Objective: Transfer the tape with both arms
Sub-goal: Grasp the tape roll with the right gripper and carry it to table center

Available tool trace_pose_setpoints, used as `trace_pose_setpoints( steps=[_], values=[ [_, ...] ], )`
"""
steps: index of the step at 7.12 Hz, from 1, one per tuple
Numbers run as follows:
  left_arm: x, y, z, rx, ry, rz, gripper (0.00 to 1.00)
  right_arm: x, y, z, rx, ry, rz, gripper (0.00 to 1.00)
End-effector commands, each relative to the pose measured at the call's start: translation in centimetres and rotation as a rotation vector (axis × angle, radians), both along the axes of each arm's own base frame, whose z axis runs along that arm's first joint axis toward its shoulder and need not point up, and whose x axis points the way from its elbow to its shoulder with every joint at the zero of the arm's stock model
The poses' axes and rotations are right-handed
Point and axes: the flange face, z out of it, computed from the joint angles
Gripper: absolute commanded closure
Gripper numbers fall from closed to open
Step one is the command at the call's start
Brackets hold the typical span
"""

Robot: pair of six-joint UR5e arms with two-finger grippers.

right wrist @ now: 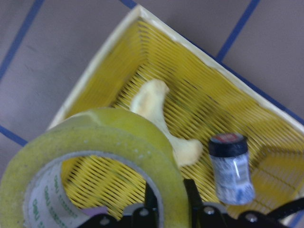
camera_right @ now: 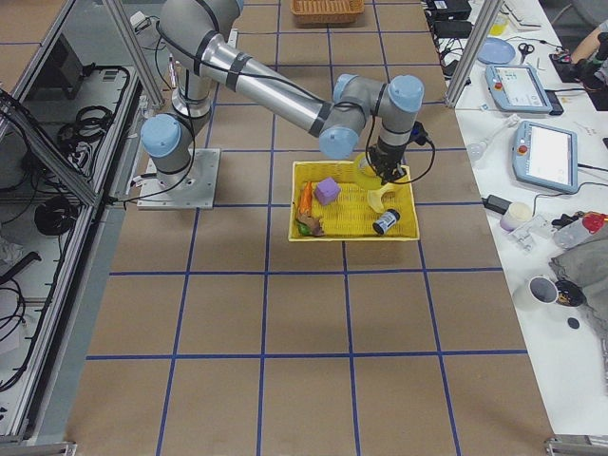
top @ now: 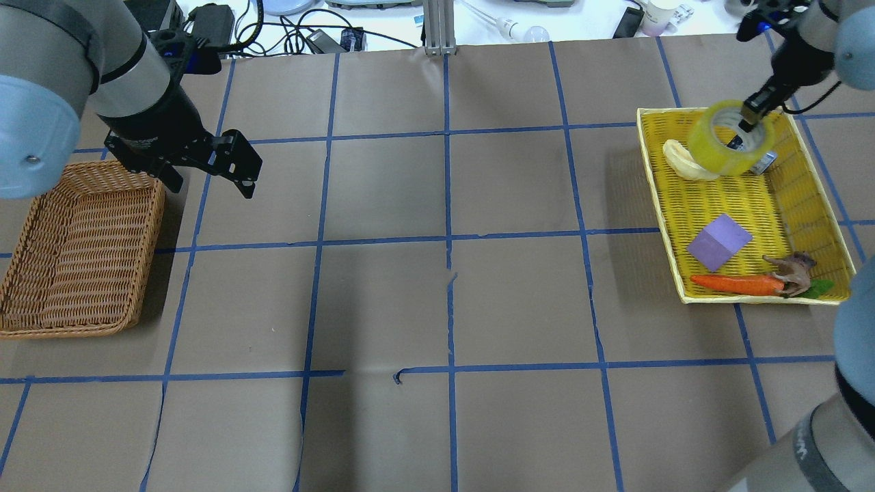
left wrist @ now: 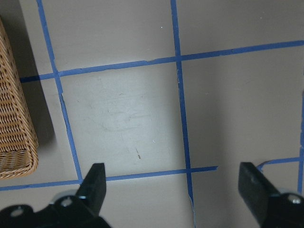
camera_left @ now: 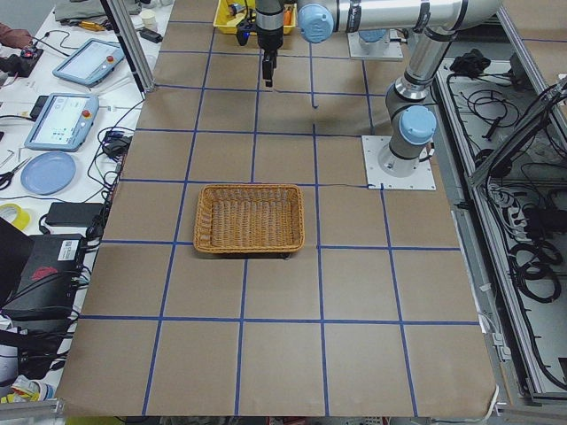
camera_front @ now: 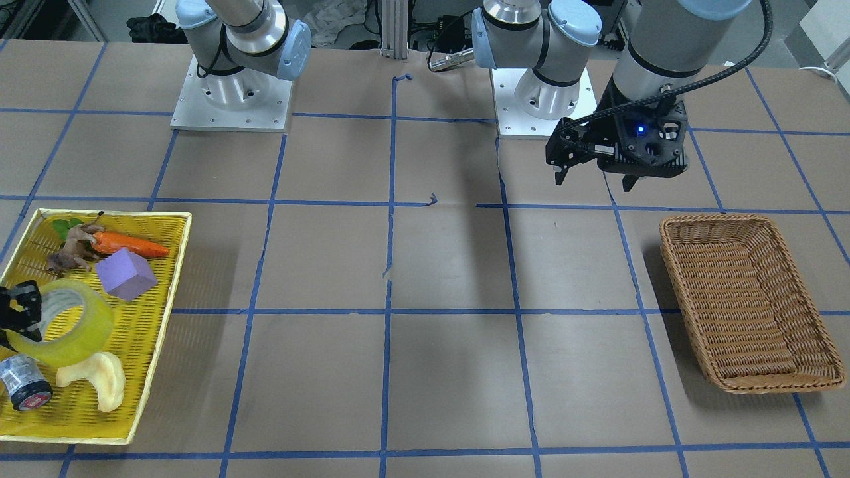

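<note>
Pick step. Right gripper (right wrist: 170, 198) pinches the tape (top: 727, 139) wall, one finger inside the core and one outside. The roll hangs tilted from them over the tray (top: 806, 205) (seemingly clear of its floor). Left gripper (left wrist: 172, 187) is spread wide and empty, with the basket (top: 75, 253) beside it. Next, likely: carry to centre for handover. Tape is yellowish and translucent, with a pale core.

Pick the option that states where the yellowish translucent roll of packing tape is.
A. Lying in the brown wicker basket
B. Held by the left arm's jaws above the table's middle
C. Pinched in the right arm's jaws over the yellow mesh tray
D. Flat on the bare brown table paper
C: the right gripper pinches the wall of the yellowish translucent roll of packing tape over the yellow mesh tray, one jaw inside the core.
</note>
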Motion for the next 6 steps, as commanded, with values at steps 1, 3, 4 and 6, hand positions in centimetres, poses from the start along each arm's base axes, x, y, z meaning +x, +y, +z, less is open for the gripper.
trace_pose_setpoints(
  steps=[1,3,4,6],
  values=[
    [0.2,0.0,0.1,-0.002,-0.014,-0.001,0.0,15.1,-1.1,-2.0,0.03,-0.015,-0.156,1.0],
    [0.6,-0.4,0.2,-0.024,-0.016,0.005,0.0,31.1,1.1,-5.7,0.054,-0.054,-0.244,1.0],
    [1.2,-0.5,0.3,-0.026,-0.014,0.017,0.0,35.0,2.4,-6.9,0.066,-0.048,-0.272,1.0],
    [1.3,-0.5,0.3,-0.026,-0.014,0.02,0.0,37.5,1.8,-9.6,0.035,-0.066,-0.3,1.0]
  ],
)
